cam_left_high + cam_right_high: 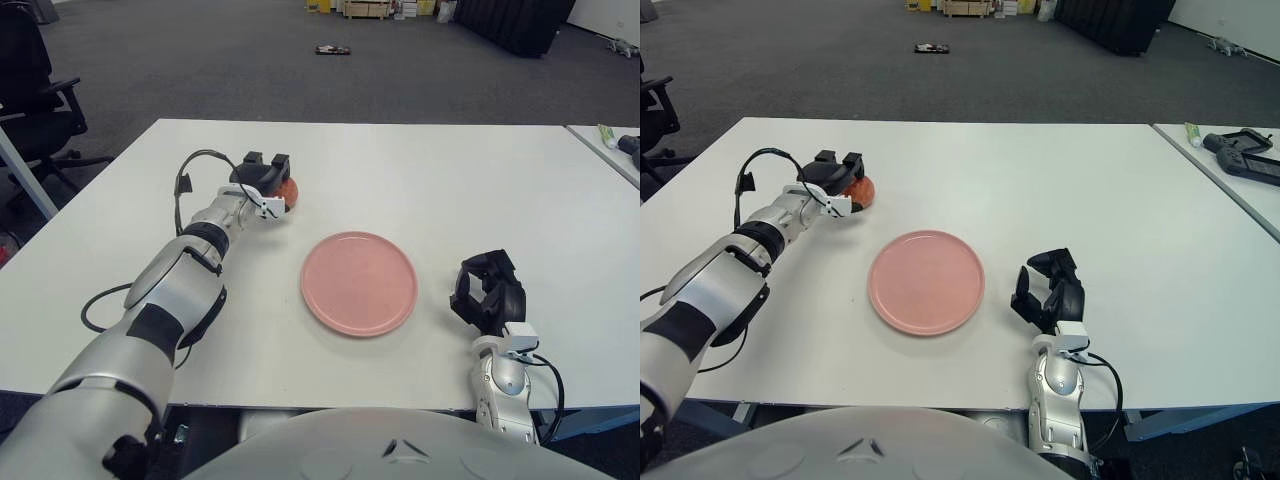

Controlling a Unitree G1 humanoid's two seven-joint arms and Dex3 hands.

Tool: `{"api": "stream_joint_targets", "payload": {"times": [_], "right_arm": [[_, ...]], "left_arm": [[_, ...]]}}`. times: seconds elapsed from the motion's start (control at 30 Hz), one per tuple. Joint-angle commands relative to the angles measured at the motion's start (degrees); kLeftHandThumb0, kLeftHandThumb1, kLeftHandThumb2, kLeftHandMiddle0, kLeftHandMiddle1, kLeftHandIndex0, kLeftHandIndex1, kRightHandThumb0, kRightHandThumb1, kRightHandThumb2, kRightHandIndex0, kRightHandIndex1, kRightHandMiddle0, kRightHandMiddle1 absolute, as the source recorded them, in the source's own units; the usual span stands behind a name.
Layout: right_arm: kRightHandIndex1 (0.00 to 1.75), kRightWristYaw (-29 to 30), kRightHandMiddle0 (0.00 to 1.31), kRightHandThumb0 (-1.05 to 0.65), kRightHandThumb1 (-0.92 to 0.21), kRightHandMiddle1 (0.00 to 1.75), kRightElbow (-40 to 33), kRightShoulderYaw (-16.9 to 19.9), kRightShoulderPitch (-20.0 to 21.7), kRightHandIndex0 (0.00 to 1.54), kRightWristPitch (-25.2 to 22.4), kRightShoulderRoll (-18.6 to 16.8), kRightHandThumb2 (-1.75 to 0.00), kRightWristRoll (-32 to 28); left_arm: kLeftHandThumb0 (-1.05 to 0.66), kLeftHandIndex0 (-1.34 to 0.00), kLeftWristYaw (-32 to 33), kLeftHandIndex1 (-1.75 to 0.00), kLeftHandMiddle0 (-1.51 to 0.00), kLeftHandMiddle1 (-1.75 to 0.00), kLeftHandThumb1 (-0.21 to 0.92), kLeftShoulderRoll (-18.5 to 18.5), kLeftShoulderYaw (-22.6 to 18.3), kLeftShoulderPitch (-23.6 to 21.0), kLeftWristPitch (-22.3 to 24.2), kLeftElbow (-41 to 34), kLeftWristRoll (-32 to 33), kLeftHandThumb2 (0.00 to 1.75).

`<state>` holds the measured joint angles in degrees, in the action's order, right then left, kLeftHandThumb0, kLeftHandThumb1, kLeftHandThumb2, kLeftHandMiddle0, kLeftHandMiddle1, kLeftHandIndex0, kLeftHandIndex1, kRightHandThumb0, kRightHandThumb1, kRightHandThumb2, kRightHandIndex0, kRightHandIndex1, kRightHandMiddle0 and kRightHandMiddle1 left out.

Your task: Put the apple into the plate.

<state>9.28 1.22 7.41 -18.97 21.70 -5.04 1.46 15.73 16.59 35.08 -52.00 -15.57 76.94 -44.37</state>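
Observation:
The red apple (288, 190) sits on the white table (450, 180), up and to the left of the pink plate (360, 282). My left hand (266, 176) reaches across from the left and covers the apple's left and top side, black fingers curled around it. Only the apple's right edge shows, also in the right eye view, apple (863, 188). The plate has nothing on it. My right hand (487, 290) shows beside the plate on its right, near the table's front edge, fingers loosely bent and holding nothing.
A black cable (184, 180) loops off my left forearm. A second table at the far right carries a tube (609, 136) and a dark device (1244, 150). An office chair (35, 90) stands at the far left on the floor.

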Motion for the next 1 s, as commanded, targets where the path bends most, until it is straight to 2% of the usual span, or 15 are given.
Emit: {"api": "stream_joint_targets", "payload": {"times": [0.0,0.4,0.6,0.73,0.83,0.93,0.97], "right_arm": [[1.42,0.3,0.43,-0.41,-0.55,1.75,-1.0,0.0,1.1,0.61,-0.2,0.0,-1.03,0.0],[1.42,0.2,0.43,-0.41,-0.55,1.75,-0.6,0.1,1.4,0.62,0.0,0.6,-1.03,0.3],[1.42,0.0,0.42,-0.41,-0.55,1.75,-0.3,0.3,1.7,0.62,0.1,0.7,-1.03,-0.1],[1.42,-0.3,0.42,-0.41,-0.56,1.75,0.0,0.3,1.9,0.61,0.3,0.8,-1.02,-0.5],[1.42,-0.3,0.42,-0.41,-0.56,1.75,0.2,0.4,2.0,0.61,0.5,0.9,-1.02,-0.5],[1.41,-0.3,0.42,-0.41,-0.56,1.75,0.3,0.5,2.1,0.61,0.5,0.9,-1.02,-0.3],[1.41,-0.2,0.42,-0.41,-0.56,1.75,0.3,0.6,2.1,0.61,0.6,0.9,-1.02,-0.2]], "left_arm": [[-0.84,-0.29,-1.9,-1.75,-0.44,-1.75,0.52,0.4,0.4,-0.1,0.1,0.7,-0.4,0.84],[-0.8,-0.19,-2.2,-1.75,-0.33,-1.75,0.5,0.5,0.1,0.0,-0.2,0.8,-0.1,0.86],[-0.74,-0.19,-2.5,-1.75,-0.26,-1.75,0.42,0.4,-0.2,0.0,0.1,0.8,0.3,0.95],[-0.72,-0.13,-2.9,-1.75,-0.17,-1.74,0.38,0.2,-0.2,0.0,0.9,1.0,0.3,1.01],[-0.75,-0.04,-3.2,-1.61,-0.08,-1.58,0.39,-0.1,0.3,-0.1,2.1,1.2,-0.2,1.01],[-0.78,-0.01,-3.5,-1.44,-0.03,-1.39,0.43,-0.2,0.8,-0.2,2.9,1.2,-0.6,0.97],[-0.8,-0.01,-3.5,-1.28,-0.02,-1.18,0.48,-0.3,1.0,-0.2,3.2,1.2,-0.8,0.9]]}}
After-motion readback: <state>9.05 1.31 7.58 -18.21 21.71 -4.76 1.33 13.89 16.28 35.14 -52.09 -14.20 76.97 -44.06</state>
